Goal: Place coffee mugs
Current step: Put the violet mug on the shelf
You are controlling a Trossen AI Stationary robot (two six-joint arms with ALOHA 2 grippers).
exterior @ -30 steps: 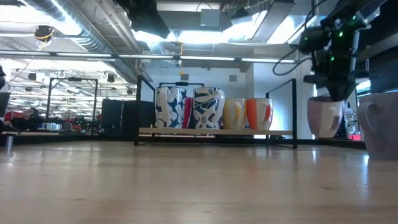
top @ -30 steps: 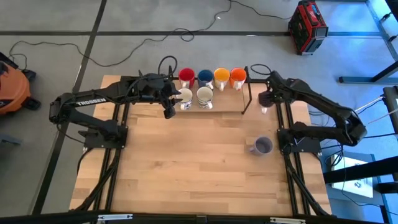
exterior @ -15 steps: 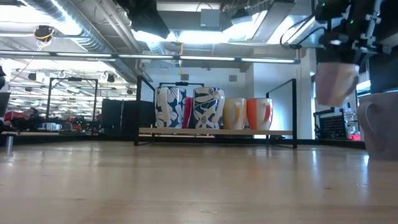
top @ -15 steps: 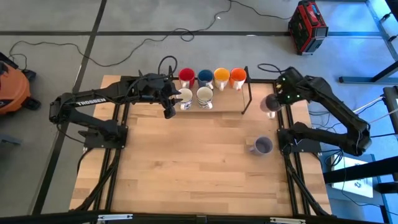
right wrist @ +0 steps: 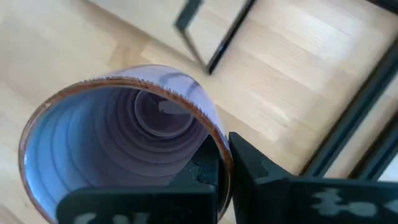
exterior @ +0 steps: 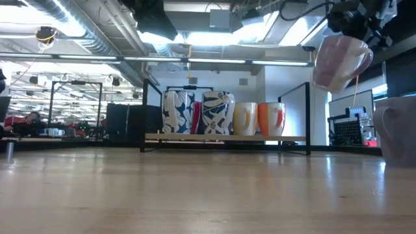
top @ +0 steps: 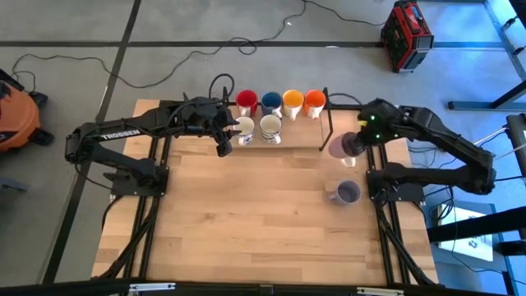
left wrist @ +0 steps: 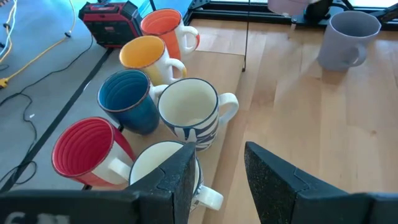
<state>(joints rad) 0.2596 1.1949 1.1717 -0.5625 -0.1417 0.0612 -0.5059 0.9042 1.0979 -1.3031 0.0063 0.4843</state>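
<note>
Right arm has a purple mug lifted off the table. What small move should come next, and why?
Probably carry it on toward the shelf. The right tool is shut on the rim of the purple mug, which hangs tilted in the air beside the rack's black end post. Six mugs already stand there, with bare board next to the white patterned mug.

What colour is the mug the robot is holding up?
Dull purple mug, pinched by the right gripper; the high view shows it best.
</note>
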